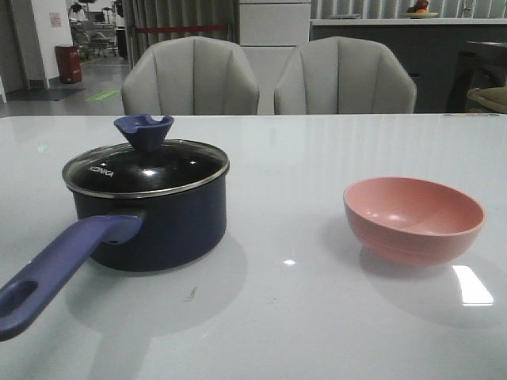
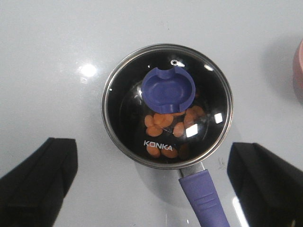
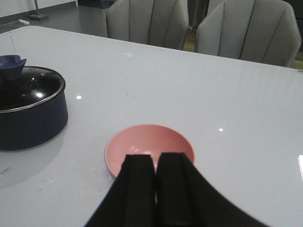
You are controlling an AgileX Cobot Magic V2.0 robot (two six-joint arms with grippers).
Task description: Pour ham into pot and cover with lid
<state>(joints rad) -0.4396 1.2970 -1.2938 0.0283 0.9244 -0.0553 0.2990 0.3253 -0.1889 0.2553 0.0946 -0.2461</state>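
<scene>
Two containers on the white table (image 1: 317,332): pot (image 1: 158,226) and pink bowl (image 1: 413,218), well apart. Pot is dark navy, lid (image 1: 146,168) seated flat on its rim, fully covering it, blue knob (image 1: 143,131) on top, white KONKA lettering readable. Purple-blue handle (image 1: 59,265) sticks out toward the camera side, hole at its end. Ham (image 2: 168,125) is inside the pot, seen through the glass in the left wrist view: a cluster of small orange-pink slices on the black floor, partly hidden under the knob. Left gripper (image 2: 151,182) hangs above the pot, jaws spread wide, one finger (image 2: 38,182) on each side, pot and lid between and ahead of them, nothing touching, nothing held. Handle runs back toward the gap between the jaws, nearer the one finger. Right gripper (image 3: 155,189) has its fingers (image 3: 137,189) pressed together, narrow, nothing between them. Pink bowl sits just ahead of and below the right fingertips, its near rim hidden behind them; contact cannot be told. Visible part of bowl interior looks bare pink. Pot lies well off to one side of the right jaws. Two grey chairs (image 1: 190,77) behind the table.
</scene>
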